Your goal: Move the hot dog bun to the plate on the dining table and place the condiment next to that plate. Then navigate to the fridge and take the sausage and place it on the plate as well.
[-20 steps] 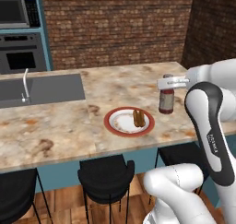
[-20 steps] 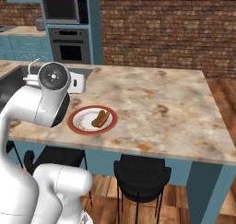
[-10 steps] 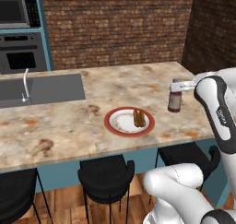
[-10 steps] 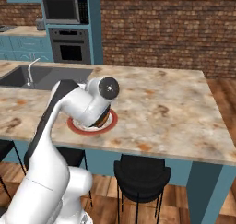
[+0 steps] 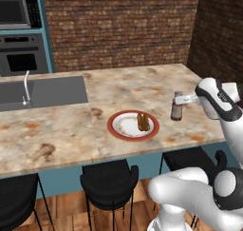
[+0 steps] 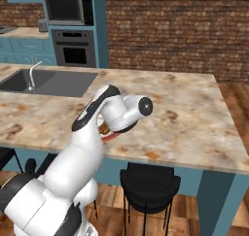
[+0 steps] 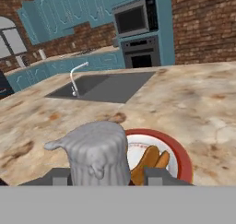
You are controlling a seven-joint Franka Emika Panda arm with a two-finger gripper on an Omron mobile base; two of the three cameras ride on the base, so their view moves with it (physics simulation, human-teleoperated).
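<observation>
Condiment bottle (image 5: pixel 176 112) has swung right past the red-rimmed plate (image 5: pixel 117 131) holding the hot dog bun (image 5: pixel 143 121), gripper (image 5: pixel 180 101) fingers still pinching it, so we set down next.

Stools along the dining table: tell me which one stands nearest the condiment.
The right-hand stool of the left base view, under the counter edge below the condiment; the middle and left ones stand farther along.
</observation>
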